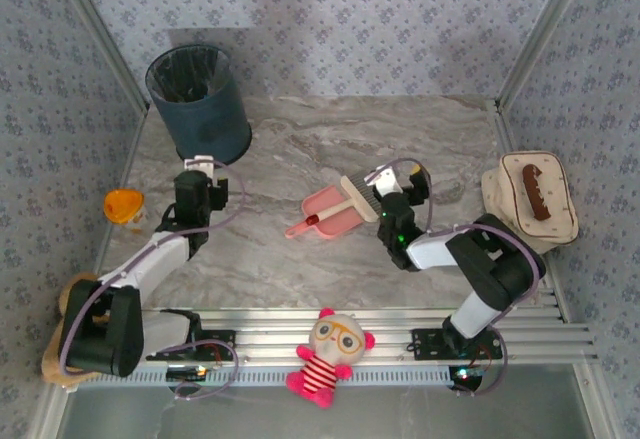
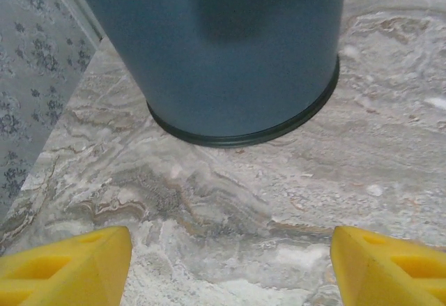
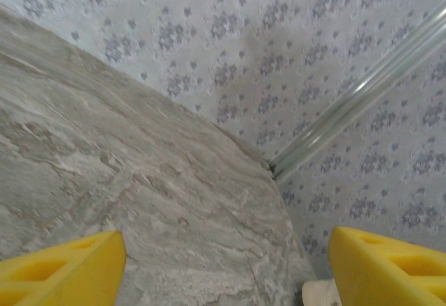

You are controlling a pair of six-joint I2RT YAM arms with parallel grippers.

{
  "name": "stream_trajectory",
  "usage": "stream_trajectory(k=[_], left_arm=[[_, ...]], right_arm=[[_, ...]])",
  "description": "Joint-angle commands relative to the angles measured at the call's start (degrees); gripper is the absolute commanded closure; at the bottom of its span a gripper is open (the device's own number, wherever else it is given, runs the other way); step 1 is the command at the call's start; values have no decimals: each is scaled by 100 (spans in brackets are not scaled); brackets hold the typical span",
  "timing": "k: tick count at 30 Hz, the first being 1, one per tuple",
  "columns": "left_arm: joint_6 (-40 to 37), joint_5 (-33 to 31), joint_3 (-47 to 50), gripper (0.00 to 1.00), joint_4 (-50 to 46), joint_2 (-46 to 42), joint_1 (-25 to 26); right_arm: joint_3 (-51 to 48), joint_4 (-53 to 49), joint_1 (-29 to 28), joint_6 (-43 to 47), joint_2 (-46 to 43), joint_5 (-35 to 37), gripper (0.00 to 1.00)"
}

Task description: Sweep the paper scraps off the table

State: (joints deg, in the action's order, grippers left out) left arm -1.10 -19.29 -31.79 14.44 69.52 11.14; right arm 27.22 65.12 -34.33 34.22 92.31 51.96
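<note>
**Both Arms Over a Marble Top, Jaws Spread**

The table (image 1: pixel 300 139) spans the scene from the near aluminium rail (image 1: pixel 400 321) to the papered far wall; its grey-white marble is partly covered around the centre. At the far left stands a dark blue bin (image 1: pixel 198 99), upright, with a black liner. The left gripper (image 1: pixel 200 164) sits just near of the bin's base. In its wrist view the yellow fingers (image 2: pixel 66 268) stand wide apart with only marble between them and the bin wall straight ahead. A cream oval tray (image 1: pixel 560 214) lies at the right edge, a brown bar (image 1: pixel 530 187) on it. Mid-table lies a pink dustpan (image 1: pixel 335 214), with a brush (image 1: pixel 358 197) resting across its right side (handle pointing near-left). The right gripper (image 1: pixel 395 174) is just right of the brush head; its jaws too are wide and hold nothing. A plush doll (image 1: pixel 330 354) lies on the rail. An orange cup-like toy (image 1: pixel 123 204) sits at the left edge.
</note>
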Motion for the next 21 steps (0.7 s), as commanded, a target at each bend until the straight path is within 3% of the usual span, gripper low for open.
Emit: stream_trajectory(k=[1,8,12,21], left_arm=[[-32,133,-1,24,419,202,-182],[348,757,-4,22,555,645,-606],[211,1420,355,18,1324,730,-790],[139,1929,1001,17,2731,908,-1153]], right_arm=[[-112,-558,234,-567,-196,-318,22],[-203,-1708,807,-1515,-612,-978,22],[-299,-2396,1287,-2376,-1020,-1620,22],[-847,-2003,2454,-2944,-1490,-3021,21]])
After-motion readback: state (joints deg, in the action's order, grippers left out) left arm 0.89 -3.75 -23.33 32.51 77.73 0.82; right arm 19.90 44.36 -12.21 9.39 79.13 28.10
